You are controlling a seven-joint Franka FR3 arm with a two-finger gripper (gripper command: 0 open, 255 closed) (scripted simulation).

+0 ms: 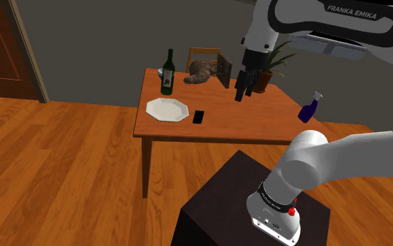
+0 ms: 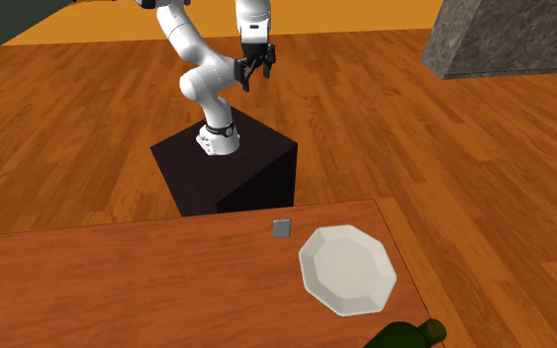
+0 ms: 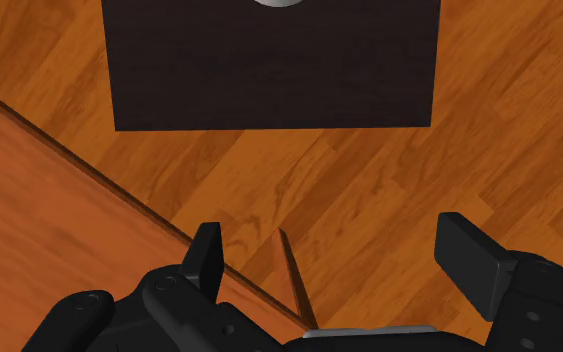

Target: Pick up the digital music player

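Shoulder view, player: a small flat black slab (image 1: 198, 117) lies on the table (image 1: 257, 122), just beside the plate (image 1: 167, 109) and near the front edge.
Shoulder view, gripper: the gripper (image 1: 241, 94) is raised and well apart from the player.
Shoulder view, writing: "FRANKA EMIKA" reads on the arm (image 1: 352, 12); the bottle (image 1: 167, 73) has a label too small to read.
Second exterior view, player: it looks grey here (image 2: 282, 229), flat by the table edge facing the stand (image 2: 227, 163).
Second exterior view, gripper: the gripper (image 2: 256, 77) is high, fingers spread, empty.
Wrist view, gripper: the gripper (image 3: 334, 245) is released, grasping nothing; the floor (image 3: 369, 170) and the table's edge lie beneath it.
Handling, judged: probably light, stiff, smooth and thin. Descend straight and pinch across its narrow width; it may slip or skid.
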